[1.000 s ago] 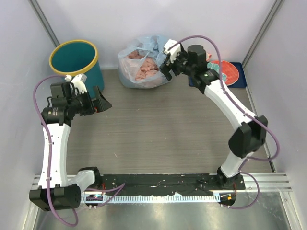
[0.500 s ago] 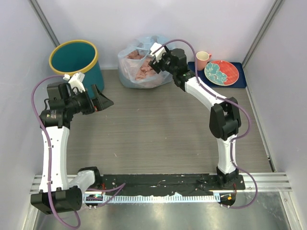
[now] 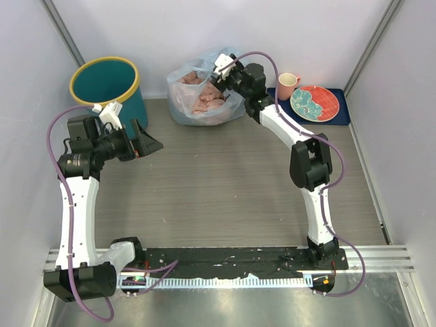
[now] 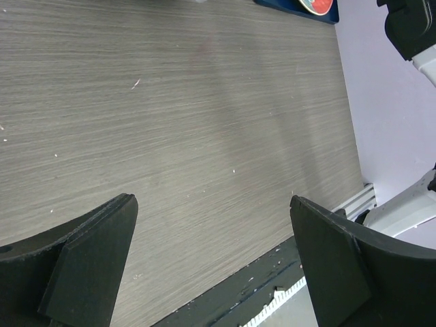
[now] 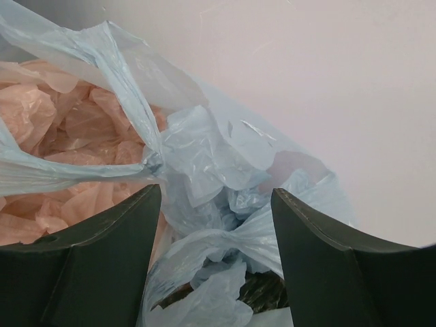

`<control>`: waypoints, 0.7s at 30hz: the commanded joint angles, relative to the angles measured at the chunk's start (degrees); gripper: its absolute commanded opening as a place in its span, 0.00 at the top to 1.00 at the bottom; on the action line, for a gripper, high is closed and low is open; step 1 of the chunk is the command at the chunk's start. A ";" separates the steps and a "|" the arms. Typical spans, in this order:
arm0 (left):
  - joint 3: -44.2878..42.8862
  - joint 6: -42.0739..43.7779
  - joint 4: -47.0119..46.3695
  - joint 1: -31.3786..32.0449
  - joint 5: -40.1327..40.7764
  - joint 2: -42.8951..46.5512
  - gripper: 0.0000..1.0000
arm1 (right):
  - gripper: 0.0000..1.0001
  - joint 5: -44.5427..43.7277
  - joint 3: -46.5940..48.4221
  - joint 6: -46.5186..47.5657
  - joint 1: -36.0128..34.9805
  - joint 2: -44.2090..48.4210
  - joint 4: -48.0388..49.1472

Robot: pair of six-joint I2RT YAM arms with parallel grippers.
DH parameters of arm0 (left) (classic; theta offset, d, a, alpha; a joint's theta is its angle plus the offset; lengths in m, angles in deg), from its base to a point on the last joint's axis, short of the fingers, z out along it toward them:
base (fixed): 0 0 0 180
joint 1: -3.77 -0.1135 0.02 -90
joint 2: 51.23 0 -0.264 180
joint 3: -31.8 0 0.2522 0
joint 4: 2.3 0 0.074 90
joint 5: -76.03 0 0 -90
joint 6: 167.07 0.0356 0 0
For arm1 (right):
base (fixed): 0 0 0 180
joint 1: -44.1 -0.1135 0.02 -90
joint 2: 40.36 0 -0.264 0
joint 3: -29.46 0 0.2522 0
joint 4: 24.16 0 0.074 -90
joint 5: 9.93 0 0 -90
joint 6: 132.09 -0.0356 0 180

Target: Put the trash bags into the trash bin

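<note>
My right gripper [image 5: 214, 192], jaws spread, hangs at the light-blue trash bags [image 5: 199, 148], heaped just right of the trash bin [image 3: 105, 60]. My left gripper [image 4: 211, 204], jaws apart and empty, hovers beside the bin's near side.

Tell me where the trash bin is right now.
In the top view the trash bin stands at the far left corner, left of the pink-filled bag and just beyond the left tool.

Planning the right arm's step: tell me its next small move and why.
Likely ease the right tool down and shut it on the knot of the trash bag: its fingers stand open just over the light-blue film, holding nothing.
</note>
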 commanded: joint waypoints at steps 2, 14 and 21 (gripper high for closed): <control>-1.52 1.05 -2.61 -0.53 -2.44 -0.79 0.00 | 0.28 3.48 4.96 1.75 -0.12 -1.38 1.67; -0.64 0.61 -3.58 -1.15 -2.70 -1.23 0.00 | 0.42 5.16 7.95 6.40 -1.26 -3.58 -1.94; -0.46 0.00 -3.75 -1.94 -3.14 -1.49 0.00 | 0.76 4.10 7.70 6.77 -1.35 -2.36 -1.94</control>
